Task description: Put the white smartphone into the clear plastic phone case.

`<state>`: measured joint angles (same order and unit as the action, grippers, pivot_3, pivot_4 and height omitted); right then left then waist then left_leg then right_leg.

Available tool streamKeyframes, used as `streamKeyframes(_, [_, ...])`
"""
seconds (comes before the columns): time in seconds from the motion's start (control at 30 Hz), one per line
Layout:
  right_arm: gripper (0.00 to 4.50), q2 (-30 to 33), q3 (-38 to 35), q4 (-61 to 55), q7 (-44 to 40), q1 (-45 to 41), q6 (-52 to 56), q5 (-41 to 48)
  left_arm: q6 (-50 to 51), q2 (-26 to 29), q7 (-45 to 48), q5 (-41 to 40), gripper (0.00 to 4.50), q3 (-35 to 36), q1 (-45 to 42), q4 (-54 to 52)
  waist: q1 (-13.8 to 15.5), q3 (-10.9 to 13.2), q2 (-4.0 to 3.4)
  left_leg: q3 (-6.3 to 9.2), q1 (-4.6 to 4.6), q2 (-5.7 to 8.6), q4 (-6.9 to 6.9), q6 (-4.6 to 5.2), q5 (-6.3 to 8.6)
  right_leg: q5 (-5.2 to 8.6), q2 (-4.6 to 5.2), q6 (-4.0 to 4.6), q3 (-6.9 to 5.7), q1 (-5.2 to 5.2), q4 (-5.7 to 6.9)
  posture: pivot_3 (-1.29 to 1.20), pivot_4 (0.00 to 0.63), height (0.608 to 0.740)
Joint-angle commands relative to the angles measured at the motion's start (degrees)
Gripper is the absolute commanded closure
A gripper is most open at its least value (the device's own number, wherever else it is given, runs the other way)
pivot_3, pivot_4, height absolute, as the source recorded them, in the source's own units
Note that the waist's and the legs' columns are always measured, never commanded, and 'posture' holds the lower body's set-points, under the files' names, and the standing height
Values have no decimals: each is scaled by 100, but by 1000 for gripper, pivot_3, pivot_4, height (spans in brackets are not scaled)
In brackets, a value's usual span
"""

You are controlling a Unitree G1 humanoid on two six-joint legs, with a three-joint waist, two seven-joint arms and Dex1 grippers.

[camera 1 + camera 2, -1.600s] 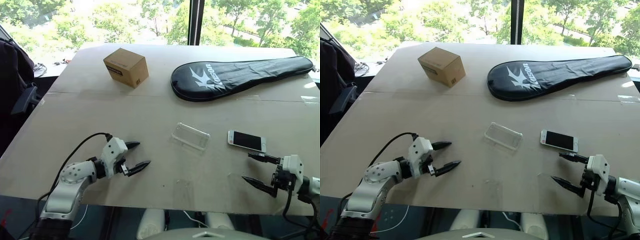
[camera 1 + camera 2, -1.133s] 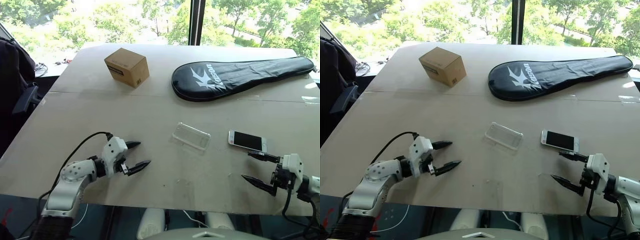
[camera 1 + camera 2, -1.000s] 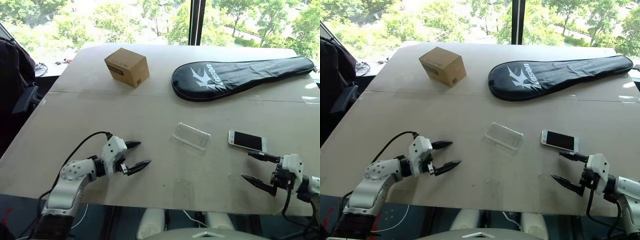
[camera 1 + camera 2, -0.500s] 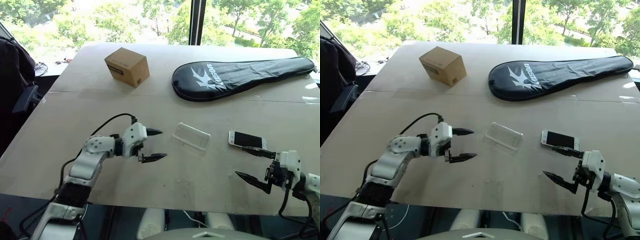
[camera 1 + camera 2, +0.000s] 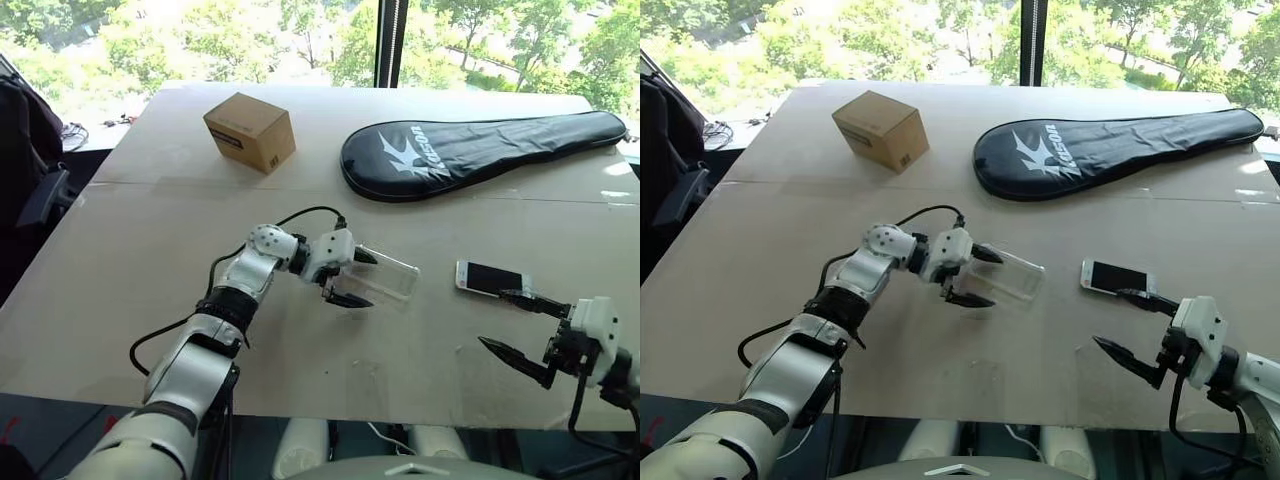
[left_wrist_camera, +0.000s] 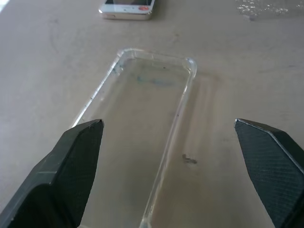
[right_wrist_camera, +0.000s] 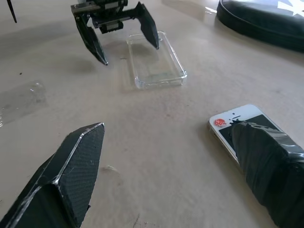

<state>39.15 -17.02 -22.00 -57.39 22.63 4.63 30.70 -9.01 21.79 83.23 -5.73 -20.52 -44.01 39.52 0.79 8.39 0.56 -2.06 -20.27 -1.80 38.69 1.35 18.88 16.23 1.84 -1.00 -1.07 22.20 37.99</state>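
Left gripper [image 5: 358, 278]: fingers spread astride near long edge of clear shallow plastic phone case [image 5: 385, 274]; close askew on that edge. Right gripper [image 5: 512, 321]: fingers spread, beside white black-screened smartphone [image 5: 491, 279].

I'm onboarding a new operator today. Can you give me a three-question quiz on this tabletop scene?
1. True or false: the phone already sits inside the clear case.
2. Which tool straddles the case's edge: left tool or right tool?
3. Which lies nearer the cardboard box: A) racket cover B) phone?

Key: 1 false; 2 left tool; 3 A.
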Motion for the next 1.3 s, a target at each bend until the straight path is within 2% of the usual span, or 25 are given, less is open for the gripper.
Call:
streamKeyframes(0.03, [0,-50,-227,-452,203,92,69,124,-65,-95,197,201,1740,-112,-189,281,0,0,0,5,-4,1,4,0,0,0,0,0,-4,0,0,0,150,738])
streamKeyframes(0.13, [0,-78,-284,-626,285,215,149,211,-125,-177,229,406,3206,-206,-290,531,2,0,0,15,-14,1,12,1,0,0,2,-1,-13,0,-2,0,150,738])
streamKeyframes(0.2, [0,-76,-308,-624,266,273,156,210,-17,-232,342,391,4055,-198,-297,532,1,-1,-1,30,-31,0,33,1,1,0,3,-1,-30,1,-2,0,150,738])
streamKeyframes(0.23, [0,-71,-321,-611,251,292,150,200,62,-272,380,356,4309,-176,-293,494,1,-1,-1,38,-36,-1,42,2,1,0,3,-1,-36,1,-1,0,150,738])
streamKeyframes(0.37, [0,-43,-352,-573,202,279,131,233,546,-384,426,213,4309,-125,-138,49,7,-1,-1,60,-44,4,50,5,3,0,8,-2,-51,0,2,0,150,738])
streamKeyframes(0.43, [0,-21,-335,-567,144,244,140,273,893,-521,165,69,4309,-10,21,-351,9,-1,-1,68,-47,5,54,7,4,-1,9,-2,-57,-2,3,0,150,738])
streamKeyframes(0.53, [0,0,-292,-582,135,162,213,276,2142,-632,-291,-196,4309,104,392,-1434,3,0,-2,72,-50,5,55,5,3,-1,13,-3,-58,-2,2,0,150,738])
streamKeyframes(0.63, [0,6,-259,-609,133,105,317,311,3017,-335,-447,-208,4309,-97,1023,-2773,-10,1,-3,79,-53,3,56,2,1,-1,18,-3,-58,-1,3,0,150,738])
streamKeyframes(0.73, [0,31,-198,-598,77,23,384,336,4013,-280,-862,-330,4309,-107,1396,-3535,-11,-2,-9,95,-44,1,55,2,1,-1,18,-2,-49,-2,11,0,150,738])
streamKeyframes(0.87, [0,78,-147,-639,17,-25,474,344,4304,-250,-1064,-553,4309,-111,1740,-4134,10,-1,-11,100,-42,6,66,3,1,-1,15,-2,-51,-3,24,0,150,738])
streamKeyframes(1.07, [0,239,-317,-595,-185,17,576,450,4624,-418,-1392,-1008,4309,58,1970,-4486,8,-1,-11,99,-45,18,70,3,2,-1,25,-2,-48,-3,24,0,150,738])
streamKeyframes(1.17, [0,297,-330,-545,-227,-49,615,480,4614,-294,-1345,-1130,3602,23,1985,-4589,2,-1,-11,101,-44,18,70,4,2,-1,23,-2,-49,-3,25,0,150,738])
streamKeyframes(1.3, [0,252,-222,-209,-70,-438,457,185,4513,-79,-1320,-1270,1853,134,1864,-4688,-19,-1,-11,102,-40,17,69,4,1,-1,19,-2,-47,-3,28,0,150,738])
